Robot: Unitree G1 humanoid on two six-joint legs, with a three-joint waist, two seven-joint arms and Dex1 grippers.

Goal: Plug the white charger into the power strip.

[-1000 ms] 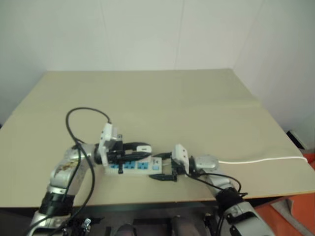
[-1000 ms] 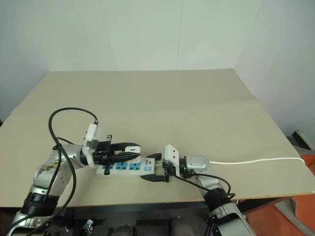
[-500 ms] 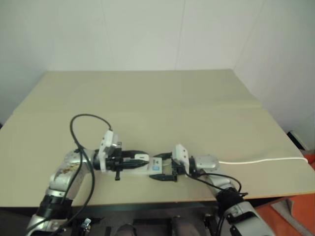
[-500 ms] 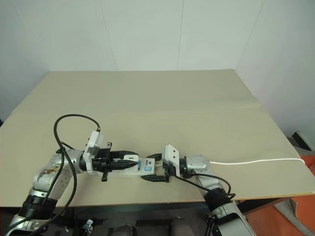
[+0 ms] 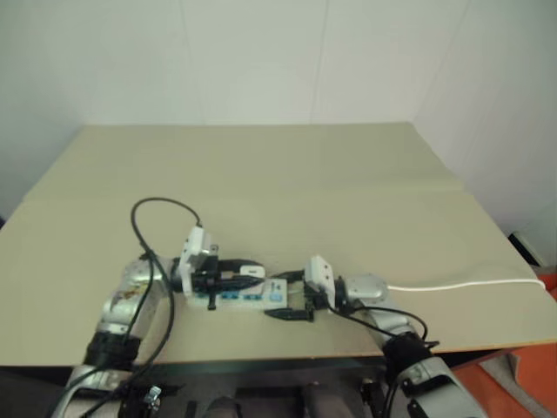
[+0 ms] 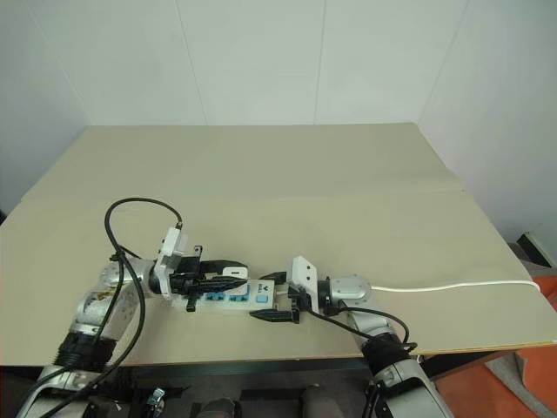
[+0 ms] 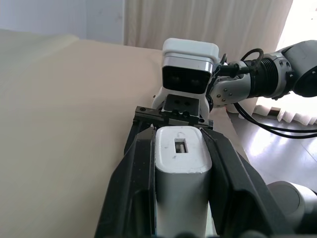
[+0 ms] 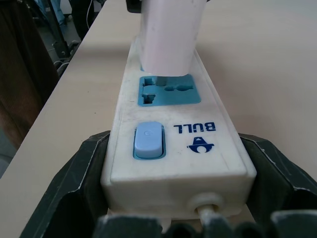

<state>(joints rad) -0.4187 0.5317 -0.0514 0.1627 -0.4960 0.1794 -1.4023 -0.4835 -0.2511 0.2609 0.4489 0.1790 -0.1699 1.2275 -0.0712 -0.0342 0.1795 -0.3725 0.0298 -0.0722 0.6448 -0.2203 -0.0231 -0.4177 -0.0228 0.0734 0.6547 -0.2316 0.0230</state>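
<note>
The left claw point(image 7: 181, 163) is clamped on the white charger point(image 7: 181, 168), one black finger point(image 7: 133, 183) pressed to each long side of the block, whose end face shows a small rectangular slot. In the head views this claw lies level and low over the power strip point(image 6: 228, 299), pointing toward the right arm, with the charger point(image 6: 233, 273) above the strip's blue socket faces. From the right wrist, the charger point(image 8: 171, 34) stands over the socket next to the switch, its lower end just above the socket face; whether the prongs are in cannot be told.

The right claw point(image 6: 277, 297) grips the switch end of the strip, its fingers point(image 8: 74, 183) against both long sides beside the blue switch point(image 8: 147, 141). The strip's thin white cord point(image 6: 452, 286) runs from that end across the desk point(image 6: 305, 174) toward its right edge. A black cable point(image 6: 130, 213) loops above the left arm
</note>
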